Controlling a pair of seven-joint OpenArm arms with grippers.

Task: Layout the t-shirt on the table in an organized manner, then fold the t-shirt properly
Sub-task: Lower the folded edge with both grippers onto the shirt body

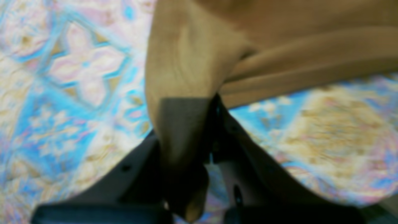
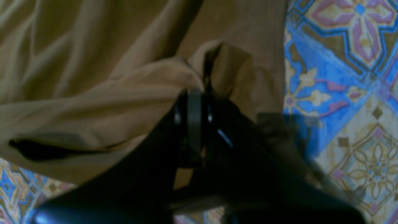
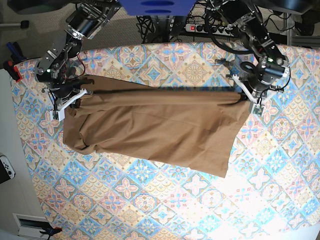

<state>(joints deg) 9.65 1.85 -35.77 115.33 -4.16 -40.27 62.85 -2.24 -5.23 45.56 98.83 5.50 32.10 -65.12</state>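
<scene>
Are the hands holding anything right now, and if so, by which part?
Both hold the t-shirt. The left hand and right hand each pinch one end of its far edge, stretched taut between them over the table.

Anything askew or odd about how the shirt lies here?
The t-shirt is stretched between the right claw and the left claw, but it lies slanted on the table: its lower edge runs diagonally, and cloth bunches at the right claw's end.

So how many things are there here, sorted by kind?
T-shirt: 1
Table: 1
Claws, both shut on the t-shirt: 2, the left claw and the right claw
Total: 4
</scene>
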